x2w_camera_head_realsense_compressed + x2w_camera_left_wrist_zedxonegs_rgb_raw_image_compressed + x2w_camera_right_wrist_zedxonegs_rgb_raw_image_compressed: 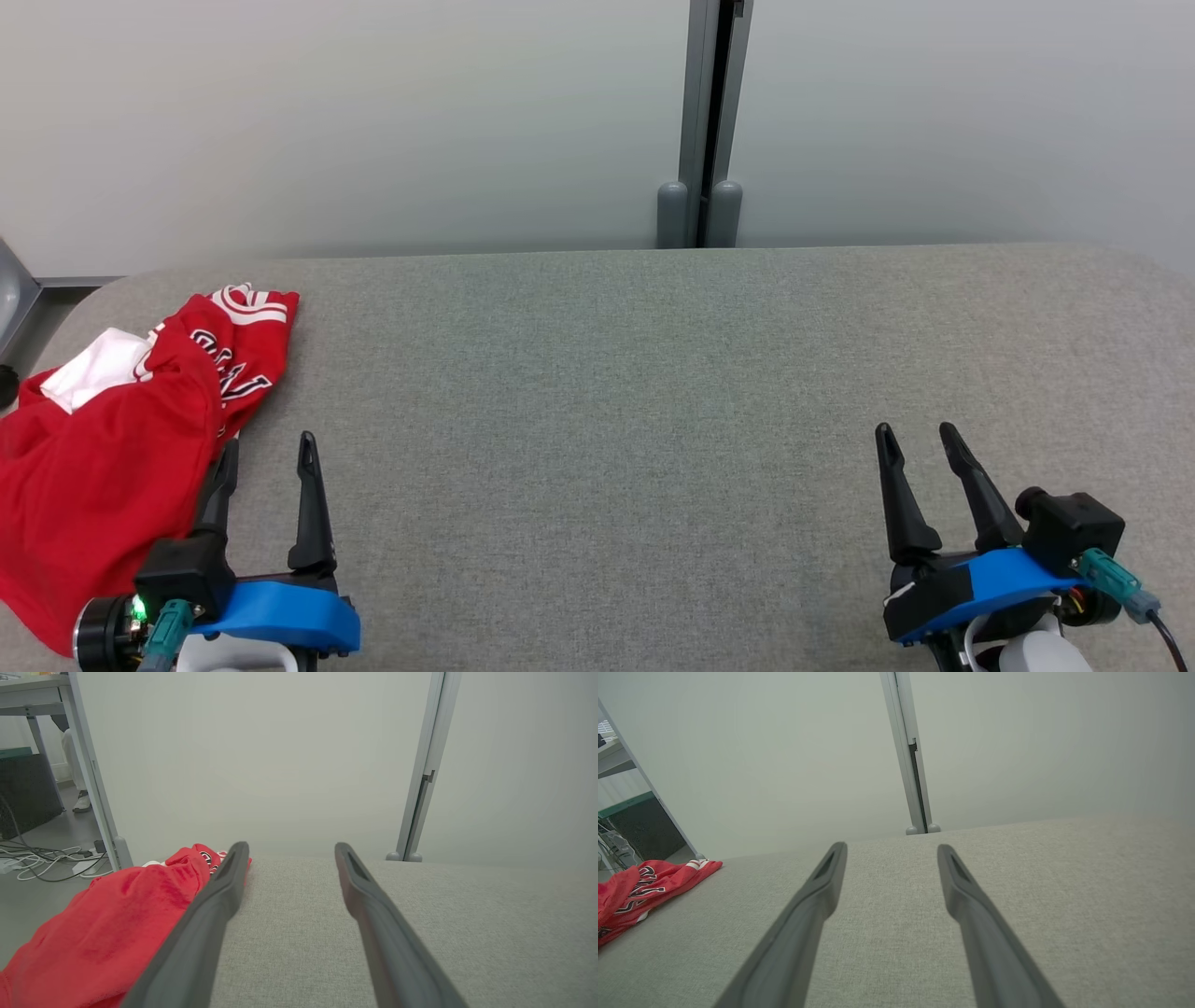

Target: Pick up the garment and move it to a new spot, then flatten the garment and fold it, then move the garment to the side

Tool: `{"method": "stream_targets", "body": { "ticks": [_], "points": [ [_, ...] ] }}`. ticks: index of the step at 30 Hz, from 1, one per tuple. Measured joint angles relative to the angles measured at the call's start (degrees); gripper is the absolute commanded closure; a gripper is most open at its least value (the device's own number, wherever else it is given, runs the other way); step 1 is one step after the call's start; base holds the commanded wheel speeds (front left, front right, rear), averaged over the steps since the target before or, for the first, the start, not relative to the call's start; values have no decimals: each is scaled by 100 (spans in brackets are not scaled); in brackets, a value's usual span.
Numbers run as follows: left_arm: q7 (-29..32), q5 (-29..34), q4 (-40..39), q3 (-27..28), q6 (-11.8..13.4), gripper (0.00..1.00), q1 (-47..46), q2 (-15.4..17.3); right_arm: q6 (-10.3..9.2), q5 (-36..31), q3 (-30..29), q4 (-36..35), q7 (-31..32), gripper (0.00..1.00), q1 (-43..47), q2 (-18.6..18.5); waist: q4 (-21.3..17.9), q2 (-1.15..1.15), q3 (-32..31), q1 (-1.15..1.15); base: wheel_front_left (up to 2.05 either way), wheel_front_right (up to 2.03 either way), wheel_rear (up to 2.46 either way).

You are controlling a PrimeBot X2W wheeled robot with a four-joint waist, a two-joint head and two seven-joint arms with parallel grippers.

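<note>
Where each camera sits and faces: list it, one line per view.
Head view: on the head, looking down at the grey table; left tool lower left by the red garment, right tool lower right.
Left wrist view: left wrist, looking along that open tool; garment just left.
Right wrist view: right wrist, along that open tool; garment far left.
Shared: table, garment.

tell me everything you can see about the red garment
The red garment is thin, soft-looking fabric with white-and-black lettering, white striped trim and a white patch. It lies crumpled in a heap at the grey table's left edge, unfolded. The open left claw's outer finger runs along its edge; contact is unclear.
</note>
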Motion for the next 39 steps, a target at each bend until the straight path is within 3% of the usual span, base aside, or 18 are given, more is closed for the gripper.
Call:
{"method": "stream_targets", "body": {
  "ticks": [15,39],
  "points": [
    [-142,517,120,1,31,0,1,12,5,-582,-53,142,-141,0,-1,-4,24,0,-20,0,0,0,0],
    [-142,458,283,47,31,0,-32,8,5,-568,-67,301,-143,0,-70,-7,74,0,-10,0,0,0,0]
  ]
}}
